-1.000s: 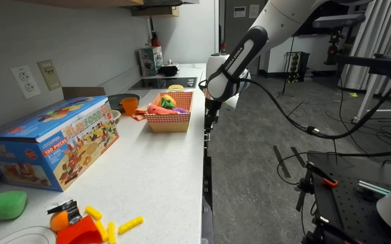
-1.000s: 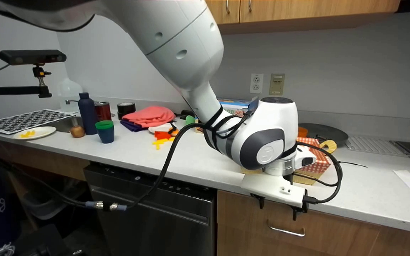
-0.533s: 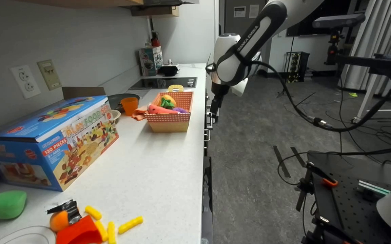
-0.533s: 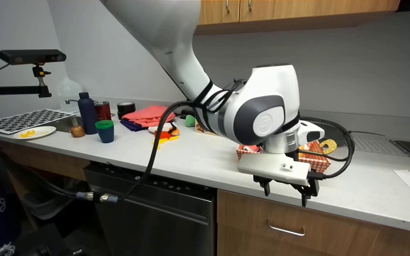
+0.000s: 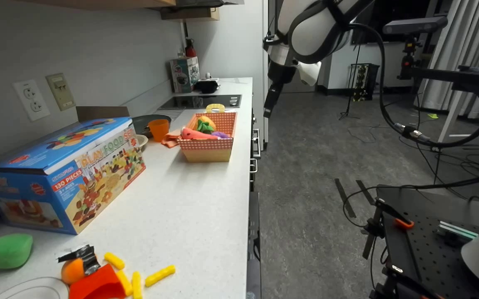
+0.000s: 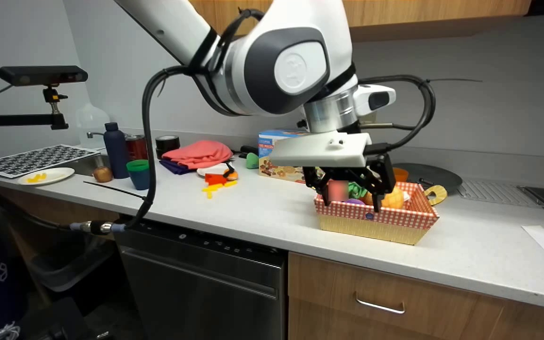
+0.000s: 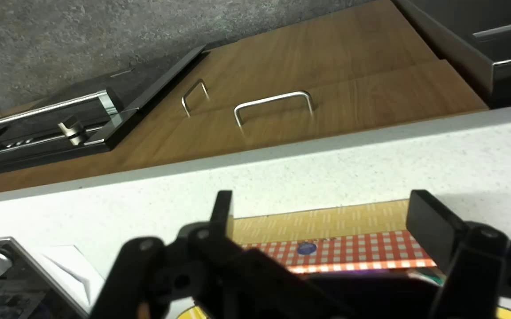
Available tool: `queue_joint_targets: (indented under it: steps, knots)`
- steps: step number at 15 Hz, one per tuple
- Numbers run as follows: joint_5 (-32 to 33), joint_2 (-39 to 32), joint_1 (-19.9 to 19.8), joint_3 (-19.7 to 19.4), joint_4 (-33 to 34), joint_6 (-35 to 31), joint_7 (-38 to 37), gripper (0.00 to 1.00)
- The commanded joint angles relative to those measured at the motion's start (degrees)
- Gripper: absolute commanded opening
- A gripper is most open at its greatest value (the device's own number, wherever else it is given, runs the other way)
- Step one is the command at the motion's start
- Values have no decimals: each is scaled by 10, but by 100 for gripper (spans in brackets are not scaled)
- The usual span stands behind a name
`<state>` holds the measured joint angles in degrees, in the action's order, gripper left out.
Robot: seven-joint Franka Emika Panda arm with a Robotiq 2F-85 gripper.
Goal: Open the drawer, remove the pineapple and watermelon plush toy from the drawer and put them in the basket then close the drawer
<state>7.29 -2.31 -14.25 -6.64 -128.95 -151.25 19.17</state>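
Currently, in an exterior view, the pineapple [image 5: 209,121] lies inside the basket [image 5: 209,156], and the gripper [image 5: 268,111] hangs in midair, apart from the basket. In an exterior view, the drawer [image 6: 380,289] sits closed below the basket, its wooden front flush. From the wrist view, the fingers [image 7: 432,226] stand widely parted, holding nothing, the basket's checked wall showing between them.

Countertop [image 5: 206,199] bright, floor [image 5: 301,241] dim; wrist view: gripper [image 7: 320,199] dark, seemingly out of focus.

Pineapple [image 5: 207,121] in basket [image 6: 375,227] on counter [image 6: 253,212], pan [image 6: 434,176] behind basket, drawer [image 6: 385,288] beneath counter
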Motion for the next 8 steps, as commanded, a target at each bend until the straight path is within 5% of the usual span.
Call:
queue_joint_targets:
  steps: [1,8]
  knots:
    - [4,75,19,-11,-45,20,-21,100]
    - [3,68,23,-15,-38,20,-18,100]
